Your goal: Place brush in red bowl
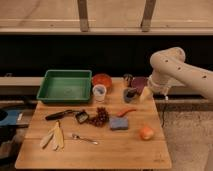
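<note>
The brush point(62, 114) lies flat on the wooden table point(95, 152), left of centre. Its black handle points left and its blocky dark head point(81, 117) is at the right end. The red bowl point(102, 80) stands at the back of the table, just right of the green tub point(65, 86). My gripper point(146, 94) hangs from the white arm point(172, 70) above the table's back right part, next to the purple bowl point(138, 83). It is far right of the brush and holds nothing that I can see.
A white cup point(100, 92) stands in front of the red bowl. A grey cup point(129, 94) and a small can point(127, 78) are near the gripper. Grapes point(100, 118), a blue sponge point(119, 123), a red chilli point(127, 111), an orange point(146, 132), a banana point(54, 136) and a fork point(84, 138) lie on the table.
</note>
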Robot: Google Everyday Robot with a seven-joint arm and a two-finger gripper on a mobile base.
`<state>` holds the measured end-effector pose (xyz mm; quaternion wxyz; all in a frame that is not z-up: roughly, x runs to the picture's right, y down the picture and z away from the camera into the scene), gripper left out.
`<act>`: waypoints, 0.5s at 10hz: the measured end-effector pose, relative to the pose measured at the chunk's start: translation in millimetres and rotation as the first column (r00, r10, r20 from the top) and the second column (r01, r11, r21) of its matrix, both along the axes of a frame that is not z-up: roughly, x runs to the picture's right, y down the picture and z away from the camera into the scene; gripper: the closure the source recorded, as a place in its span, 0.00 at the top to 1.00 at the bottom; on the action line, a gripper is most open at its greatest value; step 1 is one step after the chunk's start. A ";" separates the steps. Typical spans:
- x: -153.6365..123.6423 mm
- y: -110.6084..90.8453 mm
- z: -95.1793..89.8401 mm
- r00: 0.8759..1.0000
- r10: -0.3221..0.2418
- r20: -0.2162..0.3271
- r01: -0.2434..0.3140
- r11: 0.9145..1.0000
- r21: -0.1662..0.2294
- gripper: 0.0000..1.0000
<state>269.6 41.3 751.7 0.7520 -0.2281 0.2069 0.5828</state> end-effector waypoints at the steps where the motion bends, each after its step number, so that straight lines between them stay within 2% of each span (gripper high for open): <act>1: -3.7 -4.3 0.1 1.000 -0.019 0.006 0.019 1.000 0.011 0.80; 3: -29.3 -18.2 3.8 0.996 -0.082 0.033 0.081 0.996 0.037 0.80; 5: -81.0 -37.2 9.8 0.983 -0.165 0.086 0.159 0.985 0.071 0.80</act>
